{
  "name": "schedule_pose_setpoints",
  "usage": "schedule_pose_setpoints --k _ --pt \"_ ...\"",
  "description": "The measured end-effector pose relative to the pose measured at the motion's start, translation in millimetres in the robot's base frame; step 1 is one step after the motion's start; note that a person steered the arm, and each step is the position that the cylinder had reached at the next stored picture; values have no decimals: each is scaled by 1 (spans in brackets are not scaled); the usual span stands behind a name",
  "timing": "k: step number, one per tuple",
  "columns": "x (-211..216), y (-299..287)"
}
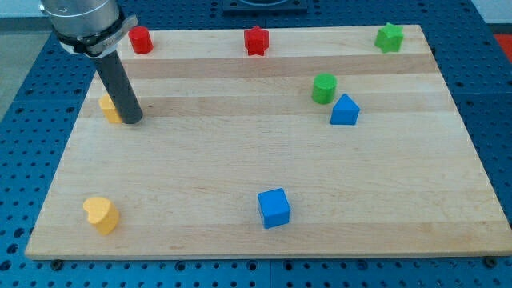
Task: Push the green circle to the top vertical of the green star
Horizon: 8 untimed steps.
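The green circle (324,88) stands on the wooden board at the view's upper right of centre. The green star (390,37) sits near the board's top right corner, above and to the right of the circle. A blue block with a pointed top (345,110) lies just below and right of the green circle, close to it. My tip (133,121) rests on the board at the view's left, far from both green blocks. It is right beside a yellow block (108,107) that the rod partly hides.
A red cylinder-like block (141,39) and a red star (256,41) sit along the board's top edge. A blue cube (274,208) lies at bottom centre. A yellow heart-like block (101,214) lies at bottom left. The board (240,160) rests on a blue perforated table.
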<state>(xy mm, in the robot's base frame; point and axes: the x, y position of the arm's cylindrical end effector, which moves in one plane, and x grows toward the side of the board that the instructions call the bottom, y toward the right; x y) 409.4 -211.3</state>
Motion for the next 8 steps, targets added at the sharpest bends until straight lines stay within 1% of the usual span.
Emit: schedule_pose_setpoints --k 1,3,4,5,7,8 --pt "0 3" --pt "-19 109" --pt "-38 158" --pt "-46 203" --pt "-51 279" --pt "-58 307"
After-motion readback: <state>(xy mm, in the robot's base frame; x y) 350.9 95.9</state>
